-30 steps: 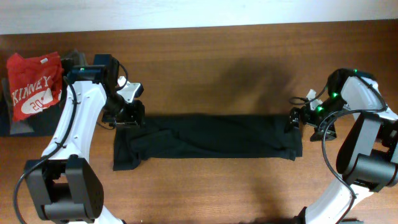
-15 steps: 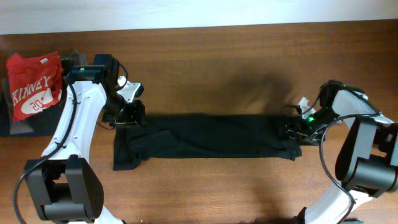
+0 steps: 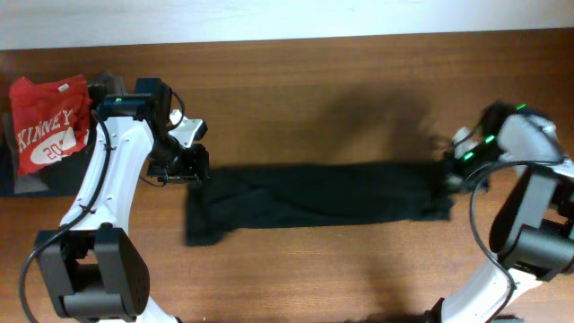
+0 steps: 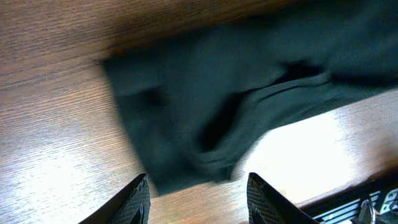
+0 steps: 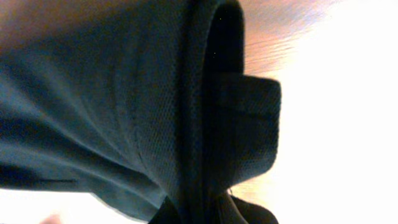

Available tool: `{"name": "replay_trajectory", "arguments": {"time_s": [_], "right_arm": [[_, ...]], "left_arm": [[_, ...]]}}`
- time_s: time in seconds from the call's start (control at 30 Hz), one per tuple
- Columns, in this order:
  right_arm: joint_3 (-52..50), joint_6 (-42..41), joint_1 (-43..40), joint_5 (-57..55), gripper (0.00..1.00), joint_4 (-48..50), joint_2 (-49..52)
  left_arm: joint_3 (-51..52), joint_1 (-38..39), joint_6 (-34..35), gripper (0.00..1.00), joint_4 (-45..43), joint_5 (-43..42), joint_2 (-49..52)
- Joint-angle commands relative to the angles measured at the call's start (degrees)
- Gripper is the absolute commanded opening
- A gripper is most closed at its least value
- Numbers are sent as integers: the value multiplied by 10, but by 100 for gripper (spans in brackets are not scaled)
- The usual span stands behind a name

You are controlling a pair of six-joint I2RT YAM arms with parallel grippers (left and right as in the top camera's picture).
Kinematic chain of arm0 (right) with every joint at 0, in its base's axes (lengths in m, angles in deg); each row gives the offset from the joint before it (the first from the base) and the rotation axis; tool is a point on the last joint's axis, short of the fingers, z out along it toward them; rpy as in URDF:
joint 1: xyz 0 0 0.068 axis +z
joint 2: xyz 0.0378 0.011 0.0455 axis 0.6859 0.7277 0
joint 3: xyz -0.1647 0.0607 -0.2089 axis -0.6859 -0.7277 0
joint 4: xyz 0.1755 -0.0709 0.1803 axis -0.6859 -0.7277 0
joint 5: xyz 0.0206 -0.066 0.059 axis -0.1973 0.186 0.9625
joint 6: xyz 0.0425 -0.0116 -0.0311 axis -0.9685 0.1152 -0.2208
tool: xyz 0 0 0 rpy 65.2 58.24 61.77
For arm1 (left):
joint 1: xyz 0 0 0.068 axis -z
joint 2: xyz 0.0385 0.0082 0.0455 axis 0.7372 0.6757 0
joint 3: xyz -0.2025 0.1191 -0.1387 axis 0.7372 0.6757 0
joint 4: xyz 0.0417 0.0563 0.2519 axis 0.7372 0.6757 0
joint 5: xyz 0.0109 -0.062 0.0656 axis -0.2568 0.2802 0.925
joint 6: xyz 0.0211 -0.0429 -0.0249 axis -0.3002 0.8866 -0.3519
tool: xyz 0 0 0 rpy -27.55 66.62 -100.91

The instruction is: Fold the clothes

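Right up close, the left gripper [image 4: 198, 199] has its two black fingers [image 4: 138, 198] spread wide apart, with nothing between them. Just past them lies the left end of the big black soft long-sleeved garment [image 4: 211, 99]. It rests on the brown wooden table [image 4: 56, 155] and looks a bit blurry, with a fold running across it.

The right gripper [image 3: 450, 176] is at the other end. In its own camera the black cloth fills a little over half the view. A thick hem bunches down into the spot where the fingers meet, so it is pinching the garment's right edge tight.

From above, the garment is a long thin strip lying across the middle of the table from left to right. Its left end is wider and reaches closer to the front. The left gripper sits just by the top left corner of the strip.

Farther back and off to the left, a crumpled red shirt with white letters [image 3: 47, 124] rests on something dark, well apart from the garment. At the very back runs a white wall [image 3: 287, 16].
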Motion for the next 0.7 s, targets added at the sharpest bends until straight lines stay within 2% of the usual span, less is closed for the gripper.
{"name": "replay_trajectory", "arguments": {"time_s": [0.0,0.07,0.17,0.3,0.53,0.6,0.63,0.67], "right_arm": [[114,-13,0,-31,4,-52,-5],[153,-11,38,-33,4,-82,-5],[152,-16,131,-38,4,-93,-3],[131,-59,266,-81,4,-79,3],[128,-80,424,-92,6,-40,68],[128,-79,454,-90,22,-33,83],[128,-78,466,-90,36,-30,85],[128,-76,474,-90,41,-27,85]], "left_arm": [[-4,1,-5,50,-1,-8,-3],[-4,1,-5,50,-1,-8,-3],[-4,1,-5,50,-1,-8,-3],[-4,1,-5,50,-1,-8,-3],[-4,1,-5,50,1,-8,-3],[-4,1,-5,50,1,-8,-3],[-4,1,-5,50,1,-8,-3],[-4,1,-5,50,1,-8,-3]]}}
